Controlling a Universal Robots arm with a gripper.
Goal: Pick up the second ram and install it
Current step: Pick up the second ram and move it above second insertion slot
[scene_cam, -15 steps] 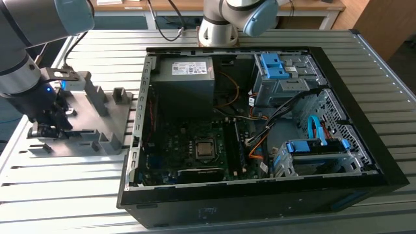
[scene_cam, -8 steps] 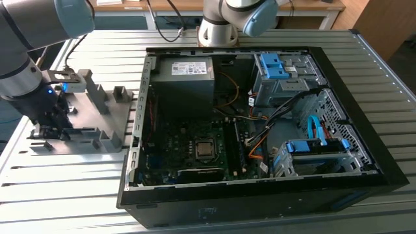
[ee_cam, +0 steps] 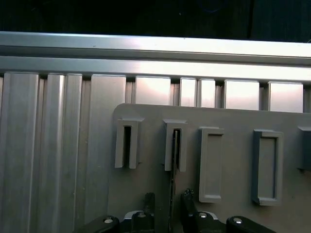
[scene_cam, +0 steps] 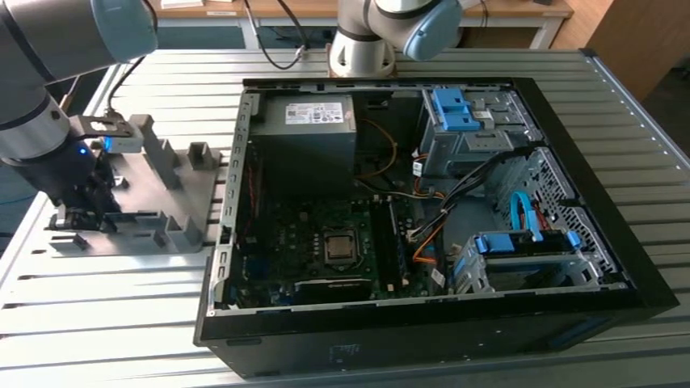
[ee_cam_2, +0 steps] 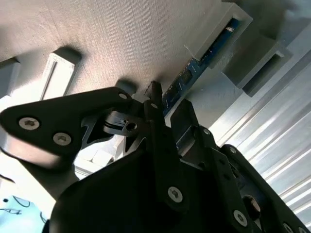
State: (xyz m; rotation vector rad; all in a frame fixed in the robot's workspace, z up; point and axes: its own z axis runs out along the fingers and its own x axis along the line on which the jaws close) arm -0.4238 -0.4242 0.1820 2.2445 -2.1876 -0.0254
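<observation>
Underneath everything, a slatted metal counter (scene_cam: pixel 108 323). Toward the exterior view's right, a big black computer case (scene_cam: pixel 636 291), side panel off, board and cables exposed. At the exterior view's left, the robot arm (scene_cam: pixel 44 121), bent down over a grey fixture plate (scene_cam: pixel 140 186) lying just beside the case. Raised on that plate, rows of grey slotted blocks (ee_cam: pixel 127 144).

Down at the plate, the hand (ee_cam: pixel 168 199). Straddles the second ram (ee_cam: pixel 173 155) with fingers (ee_cam: pixel 149 199) apart, one on each side, a sliver of grey plate visible between each fingertip and the stick in the first wrist view. Not clamped, by that look. Same straddle in the second wrist view: hand (ee_cam_2: pixel 167 104) low over the ram (ee_cam_2: pixel 194 68).

Second ram itself: stands on edge, far end seated in a slotted block, on the fixture plate and outside the case.

Judged stage: early. Hand in place around the stick, grasp not closed, nothing lifted. Not yet done: the pick-up, the carry to the case, the seating in the board.
</observation>
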